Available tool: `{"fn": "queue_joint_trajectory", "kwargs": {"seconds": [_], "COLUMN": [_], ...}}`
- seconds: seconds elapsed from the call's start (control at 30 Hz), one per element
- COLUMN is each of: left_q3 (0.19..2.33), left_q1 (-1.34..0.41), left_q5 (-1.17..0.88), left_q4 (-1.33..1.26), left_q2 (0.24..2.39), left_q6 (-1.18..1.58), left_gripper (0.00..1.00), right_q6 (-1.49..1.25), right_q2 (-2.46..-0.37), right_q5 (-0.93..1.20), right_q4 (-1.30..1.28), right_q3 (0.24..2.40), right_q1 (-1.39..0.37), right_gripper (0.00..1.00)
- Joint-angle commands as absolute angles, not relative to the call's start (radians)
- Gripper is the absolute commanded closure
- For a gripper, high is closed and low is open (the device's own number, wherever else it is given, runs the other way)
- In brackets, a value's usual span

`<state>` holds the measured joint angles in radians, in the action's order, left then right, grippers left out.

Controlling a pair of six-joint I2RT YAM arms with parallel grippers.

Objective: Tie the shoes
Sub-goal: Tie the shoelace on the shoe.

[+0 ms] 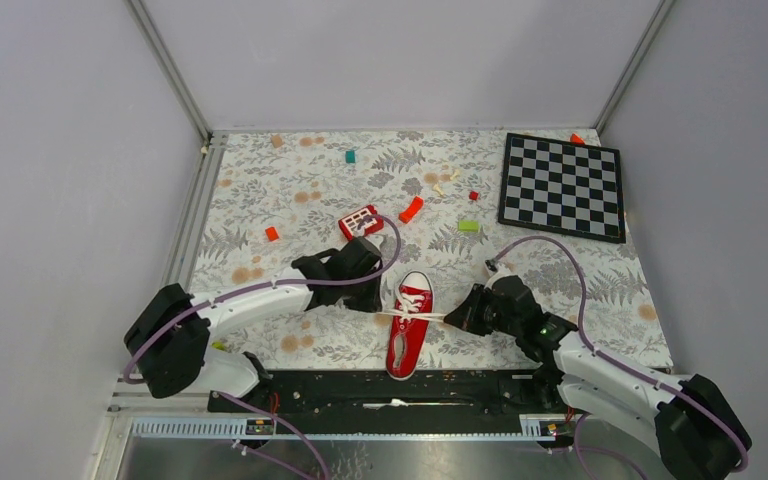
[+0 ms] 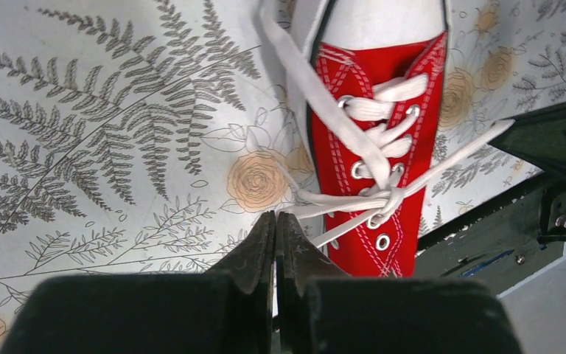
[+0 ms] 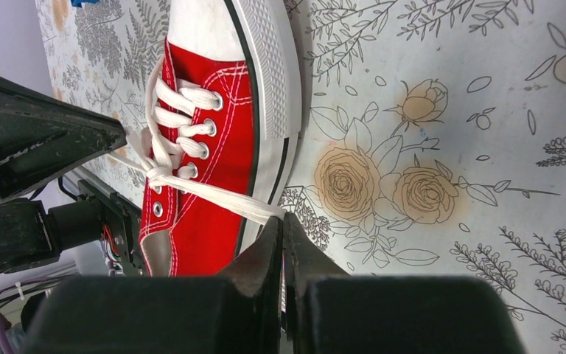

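Observation:
The red sneaker (image 1: 409,330) with white sole and toe cap lies on the patterned cloth, toe pointing away, between my two grippers. Its white laces (image 1: 412,315) cross in a first knot (image 2: 388,200) over the eyelets and stretch taut to both sides. My left gripper (image 1: 373,303) is shut on the left lace end (image 2: 317,210) just left of the shoe. My right gripper (image 1: 457,320) is shut on the right lace end (image 3: 228,200) just right of the shoe. The knot also shows in the right wrist view (image 3: 156,175).
A red block with white squares (image 1: 359,221) and a curved red-orange piece (image 1: 411,209) lie beyond the shoe. A chessboard (image 1: 562,186) sits at the back right. Small coloured blocks (image 1: 468,226) are scattered on the cloth. A black rail (image 1: 400,388) runs along the near edge.

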<state>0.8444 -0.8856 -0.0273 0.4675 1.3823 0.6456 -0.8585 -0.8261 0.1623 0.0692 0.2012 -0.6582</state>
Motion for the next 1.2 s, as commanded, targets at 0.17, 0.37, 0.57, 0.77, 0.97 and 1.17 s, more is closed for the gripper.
{"fn": "queue_joint_trajectory", "kwargs": {"seconds": [0.17,0.37,0.57,0.77,0.97,1.17], "left_q3": [0.695,0.744,0.794,0.702,0.568,0.576], "left_q1": [-0.771,-0.767,-0.75,-0.702,-0.695,-0.686], "left_q5": [-0.06,-0.077,-0.1,-0.157,-0.195,-0.197], "left_q4": [0.372,0.4,0.454,0.395,0.271,0.286], "left_q2": [1.313,1.307,1.225,1.242,1.285,1.281], "left_q6": [0.643,0.624,0.604,0.616,0.692,0.682], "left_gripper": [1.0,1.0,1.0,1.0,1.0,1.0], "right_q6": [-0.861,-0.854,-0.809,-0.819,-0.88,-0.861], "right_q2": [-0.822,-0.829,-0.753,-0.791,-0.801,-0.786], "right_q5": [0.126,0.143,0.096,0.067,0.075,0.071], "right_q4": [0.068,0.063,-0.061,-0.031,0.054,0.018], "right_q3": [0.125,0.154,0.242,0.176,0.093,0.127], "right_q1": [-0.65,-0.65,-0.65,-0.65,-0.65,-0.65], "right_gripper": [1.0,1.0,1.0,1.0,1.0,1.0]}}
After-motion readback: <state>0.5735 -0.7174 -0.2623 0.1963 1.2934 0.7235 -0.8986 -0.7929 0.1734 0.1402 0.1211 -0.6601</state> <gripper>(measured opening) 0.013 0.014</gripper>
